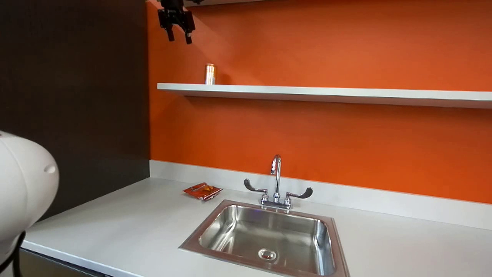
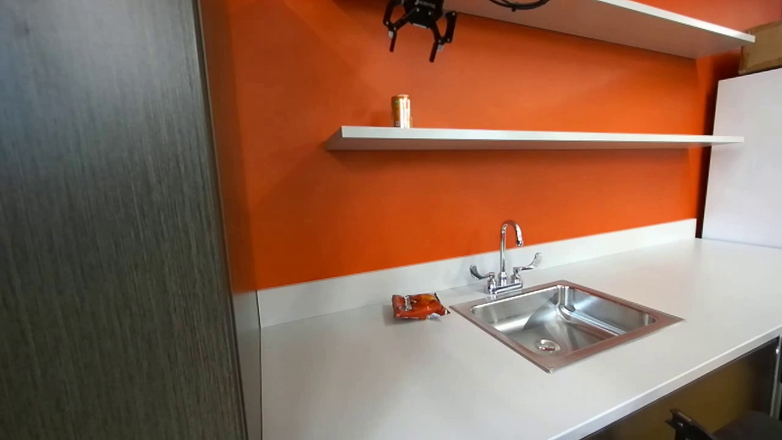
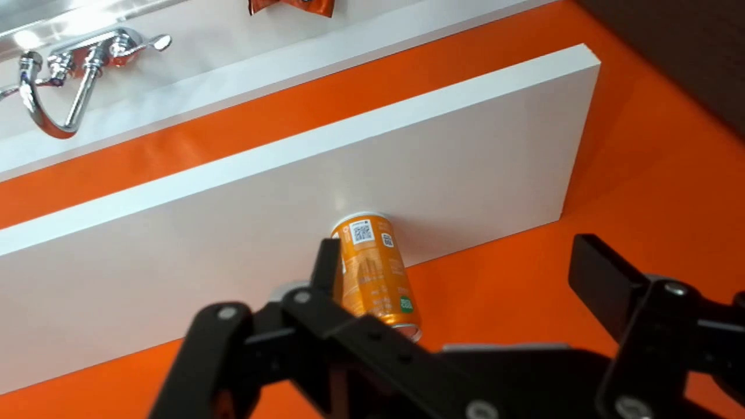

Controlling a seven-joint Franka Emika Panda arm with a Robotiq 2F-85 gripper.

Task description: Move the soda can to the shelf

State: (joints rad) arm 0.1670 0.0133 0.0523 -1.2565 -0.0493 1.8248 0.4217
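The soda can [image 1: 210, 75] stands upright near the left end of the white wall shelf [image 1: 326, 91] in an exterior view. The can [image 2: 401, 112] and shelf [image 2: 537, 139] also show so in an exterior view. My gripper [image 1: 180, 40] is open and empty, above the can and apart from it; it also shows in an exterior view [image 2: 412, 54]. In the wrist view, the orange can [image 3: 375, 267] rests on the shelf [image 3: 465, 157], with its lower-left side partly hidden behind a finger of the open gripper [image 3: 457, 256].
A higher white shelf [image 2: 592, 24] hangs near the gripper. A dark panel [image 1: 77, 96] stands at the left. Below are a white countertop [image 1: 115, 223], a red-orange packet [image 1: 202, 191], a steel sink [image 1: 225, 207] and a faucet [image 1: 277, 177]. A white arm part [image 1: 23, 181] shows at left.
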